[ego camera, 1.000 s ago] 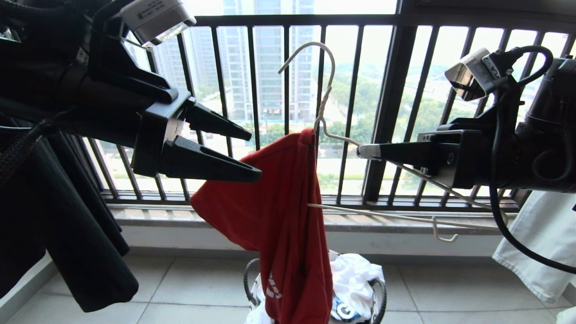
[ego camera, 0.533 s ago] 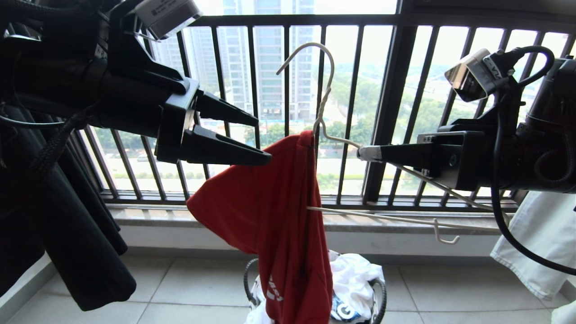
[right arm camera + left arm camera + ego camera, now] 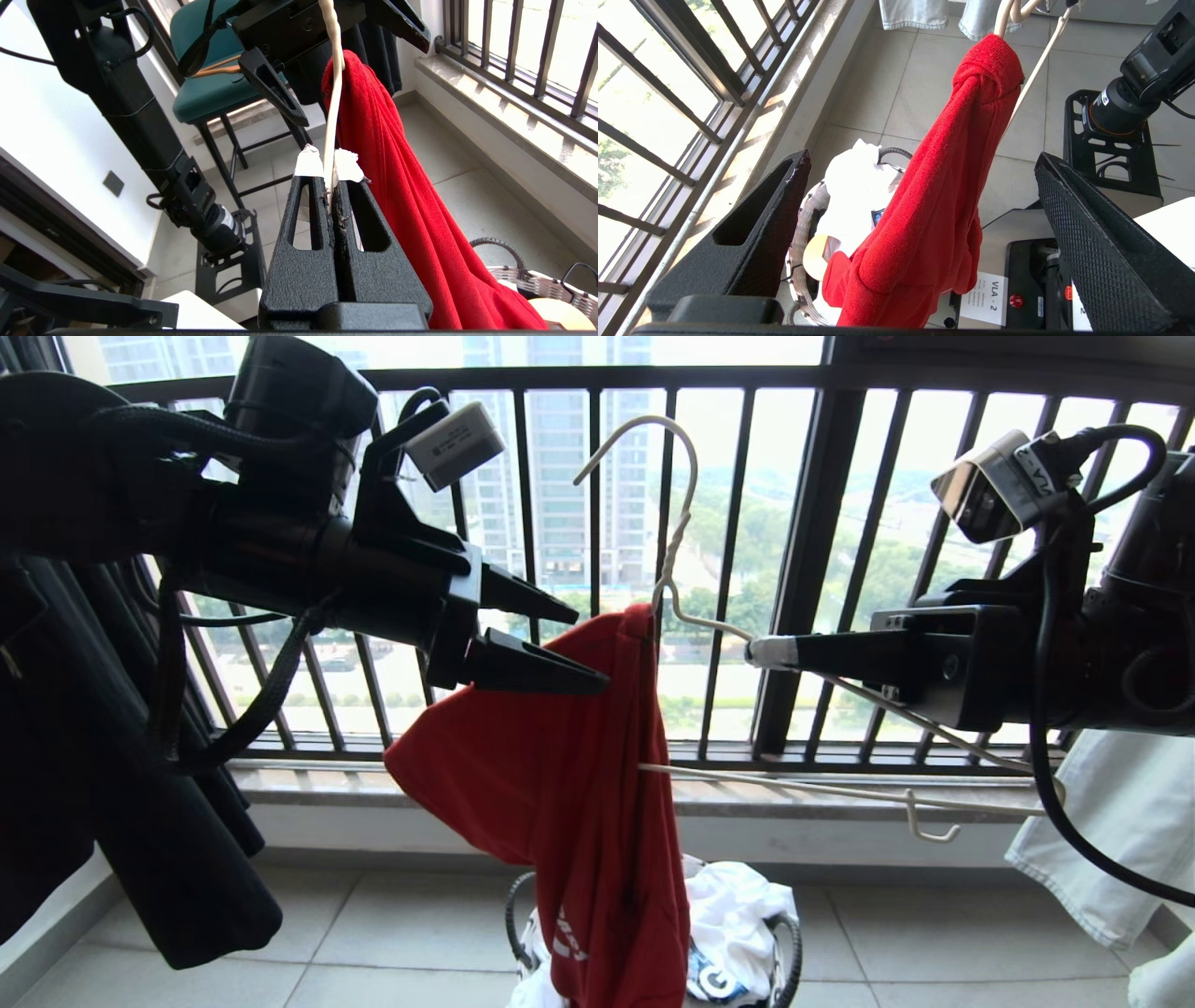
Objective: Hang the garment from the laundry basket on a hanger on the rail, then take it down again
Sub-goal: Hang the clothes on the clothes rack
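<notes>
Right tool (image 3: 329,175) clamped on hanger (image 3: 674,555) wire, just below the twisted neck. Left tool (image 3: 583,649) spread wide, tips at the garment (image 3: 569,803) draped over the hanger's far shoulder, nothing held. Laundry basket (image 3: 792,957) on floor, below both tools.

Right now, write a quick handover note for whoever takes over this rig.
Right gripper: shut on the wire hanger, holding it in the air before the window railing.
Left gripper: open, tips beside the red T-shirt.
T-shirt: draped bunched over one hanger arm only, tail dangling by the laundry basket.
Done: shirt out of basket, partly on.
Left: spread it onto the hanger, hook it on the rail, take it down.
</notes>
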`<state>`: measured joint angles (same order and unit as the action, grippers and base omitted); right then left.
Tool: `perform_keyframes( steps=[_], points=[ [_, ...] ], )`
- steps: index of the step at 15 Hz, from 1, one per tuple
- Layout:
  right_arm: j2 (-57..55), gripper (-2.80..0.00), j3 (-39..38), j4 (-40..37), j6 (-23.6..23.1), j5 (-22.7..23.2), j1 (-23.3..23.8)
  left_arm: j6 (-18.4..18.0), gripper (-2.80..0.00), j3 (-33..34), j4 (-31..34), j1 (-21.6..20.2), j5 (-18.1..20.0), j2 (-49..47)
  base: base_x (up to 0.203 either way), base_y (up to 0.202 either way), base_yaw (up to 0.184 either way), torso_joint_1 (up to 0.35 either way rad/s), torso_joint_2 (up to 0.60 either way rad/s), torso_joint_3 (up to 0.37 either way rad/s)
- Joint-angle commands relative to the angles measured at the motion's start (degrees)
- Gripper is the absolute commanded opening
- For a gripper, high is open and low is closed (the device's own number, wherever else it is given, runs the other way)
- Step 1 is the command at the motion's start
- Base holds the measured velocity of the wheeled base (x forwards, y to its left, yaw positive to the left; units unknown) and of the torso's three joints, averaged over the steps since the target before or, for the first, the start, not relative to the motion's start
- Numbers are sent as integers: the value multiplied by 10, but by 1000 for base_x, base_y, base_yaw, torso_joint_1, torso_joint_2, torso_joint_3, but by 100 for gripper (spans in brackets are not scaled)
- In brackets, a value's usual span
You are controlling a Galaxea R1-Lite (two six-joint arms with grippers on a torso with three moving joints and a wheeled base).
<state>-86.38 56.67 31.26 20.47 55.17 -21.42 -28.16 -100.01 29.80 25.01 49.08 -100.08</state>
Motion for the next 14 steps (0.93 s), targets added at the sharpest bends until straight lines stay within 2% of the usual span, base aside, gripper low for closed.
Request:
perform_keyframes(
  steps=[1,4,9,10,11,14],
  points=[
    [1,-280,-1,2,1,3,0,-1,0,-7,2,12,4,-20,0,0,0,0,0,0],
    [0,-280,-1,2,1,3,0,6,0,-11,2,36,3,-28,0,0,0,0,0,0],
    [-2,-280,0,2,1,3,0,7,0,-11,2,41,3,-30,0,0,0,0,0,0],
    [-2,-280,0,2,1,3,0,7,-134,-10,2,41,3,-29,0,0,0,0,0,0],
    [-1,-280,0,2,1,3,0,6,-280,-10,2,41,3,-29,0,0,0,0,0,0],
    [-1,-280,0,2,1,3,0,7,-280,-11,2,42,3,-31,0,0,0,0,0,0]
  ],
)
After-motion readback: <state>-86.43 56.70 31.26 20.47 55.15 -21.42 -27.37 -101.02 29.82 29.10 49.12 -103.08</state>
